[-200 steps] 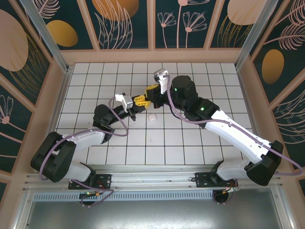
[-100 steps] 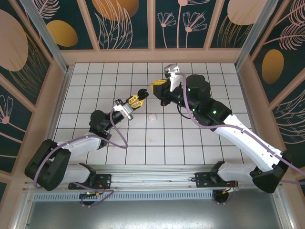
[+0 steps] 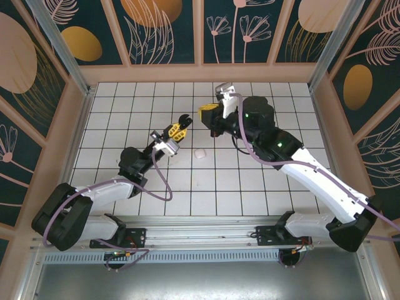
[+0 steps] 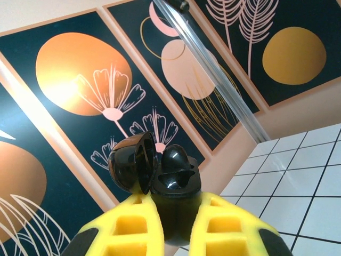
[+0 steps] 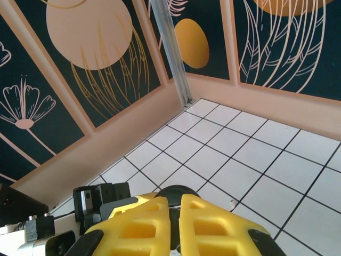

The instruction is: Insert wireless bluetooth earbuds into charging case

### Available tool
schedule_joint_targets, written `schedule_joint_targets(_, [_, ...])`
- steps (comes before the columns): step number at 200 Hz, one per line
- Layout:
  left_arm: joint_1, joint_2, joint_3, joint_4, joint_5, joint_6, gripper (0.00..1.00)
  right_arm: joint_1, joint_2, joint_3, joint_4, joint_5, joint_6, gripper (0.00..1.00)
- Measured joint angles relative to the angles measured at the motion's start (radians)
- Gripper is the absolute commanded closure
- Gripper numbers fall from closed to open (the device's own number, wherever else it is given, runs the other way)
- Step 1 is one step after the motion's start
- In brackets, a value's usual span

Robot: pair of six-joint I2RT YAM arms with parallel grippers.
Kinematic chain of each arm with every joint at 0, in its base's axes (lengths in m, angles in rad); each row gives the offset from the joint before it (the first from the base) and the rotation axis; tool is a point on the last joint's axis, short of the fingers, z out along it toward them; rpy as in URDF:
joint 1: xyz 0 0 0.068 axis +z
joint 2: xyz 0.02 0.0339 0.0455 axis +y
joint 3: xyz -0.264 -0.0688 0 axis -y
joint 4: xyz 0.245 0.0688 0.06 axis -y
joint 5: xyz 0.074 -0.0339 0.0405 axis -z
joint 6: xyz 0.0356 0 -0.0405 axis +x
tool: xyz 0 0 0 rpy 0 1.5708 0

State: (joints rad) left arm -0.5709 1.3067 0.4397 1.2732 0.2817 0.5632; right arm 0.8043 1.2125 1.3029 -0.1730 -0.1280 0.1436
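Observation:
My left gripper is shut on the black charging case, held upright in the air with its lid flipped open to the left. One black earbud sits in the case; the socket beside it looks empty. From above, the left gripper and the case hang over the middle tiles. My right gripper hovers just to the right, a small gap apart. Its yellow fingers are shut on a small black earbud, most of it hidden between them.
A small white object lies on the tiled floor below the two grippers. The left arm's wrist camera block shows beside the right fingers. Patterned walls close the cell on three sides.
One second ago the two grippers met at the centre. The right gripper has since drawn back to the right, and the left gripper has tilted up with the case.

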Motion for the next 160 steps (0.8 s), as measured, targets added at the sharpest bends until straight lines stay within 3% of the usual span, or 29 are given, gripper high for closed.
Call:
schedule_joint_targets(62, [0.000, -0.028, 0.047, -0.066, -0.044, -0.200, 1.00, 0.109, 0.114, -0.002, 0.020, 0.190, 0.076, 0.94])
schedule_joint_targets(160, [0.000, -0.031, 0.085, -0.192, -0.108, -0.499, 1.00, 0.147, 0.176, 0.095, -0.002, 0.411, 0.175, 0.94])
